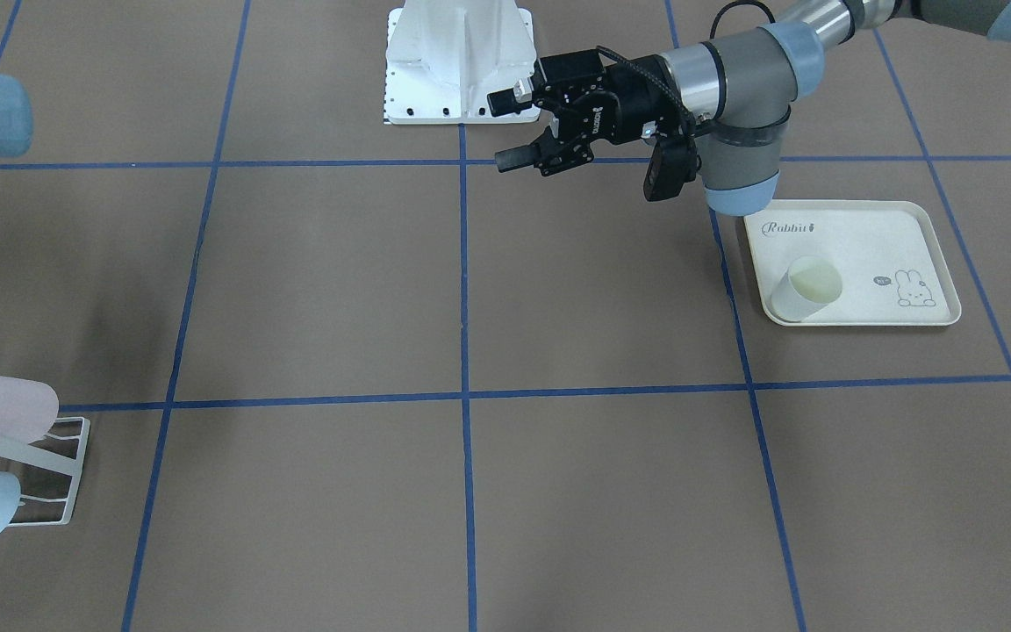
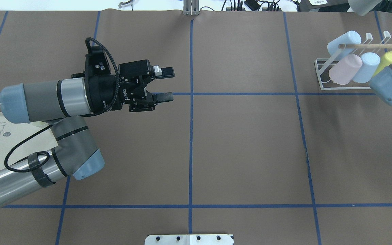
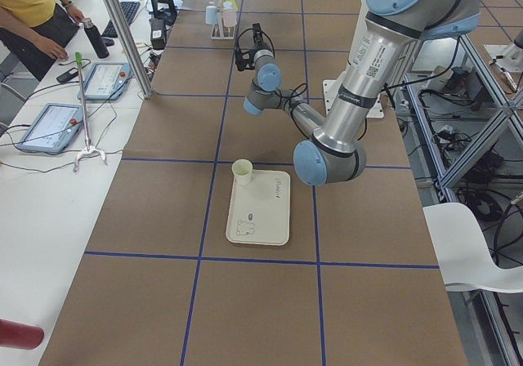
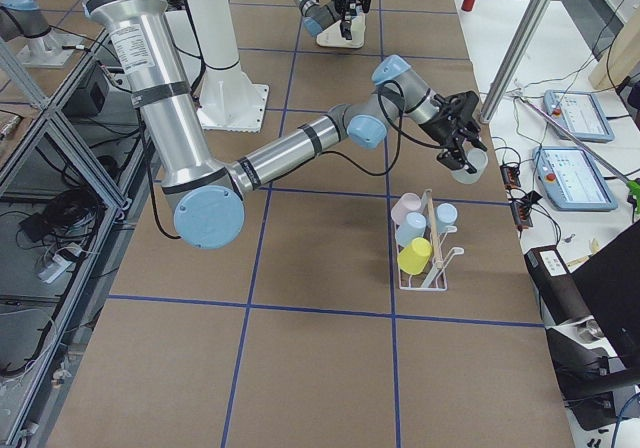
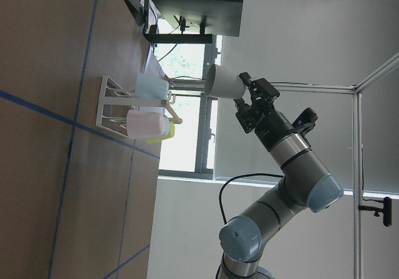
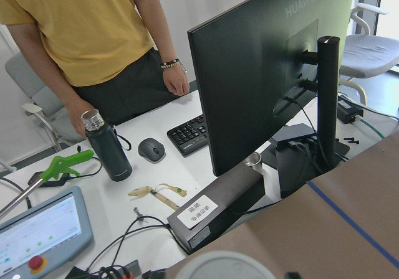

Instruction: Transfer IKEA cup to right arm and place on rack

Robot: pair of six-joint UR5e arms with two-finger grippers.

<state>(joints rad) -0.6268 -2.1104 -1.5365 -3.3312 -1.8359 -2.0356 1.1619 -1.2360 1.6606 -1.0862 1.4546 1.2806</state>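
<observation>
A big brown table (image 2: 250, 153) with blue tape lines holds everything. The left arm (image 2: 39, 98) reaches out over the middle of the table. The right arm (image 4: 290, 153) reaches far across to the side where the rack stands.

A cream tray (image 1: 874, 241) with a rabbit picture lies flat on the table near the left arm. A pale cup (image 1: 808, 290) stands on it near one corner, mouth up.

The small white rack (image 2: 376, 45) sits close to the far edge of the table. Four cups hang on it: a light blue cup (image 2: 344, 41), a pink cup (image 2: 345, 69), a second blue cup (image 2: 369, 64) and a yellow cup (image 2: 388, 58).

The left gripper (image 2: 168, 85) is wide open. Its two fingers are well apart and there is nothing between them.

The right gripper (image 5: 242, 98) is closed on the bottom end of the white IKEA cup (image 5: 221, 81). That cup is up in the air, upside down. It is near the rack but not touching it. Its round rim shows at the bottom of the right wrist view.
</observation>
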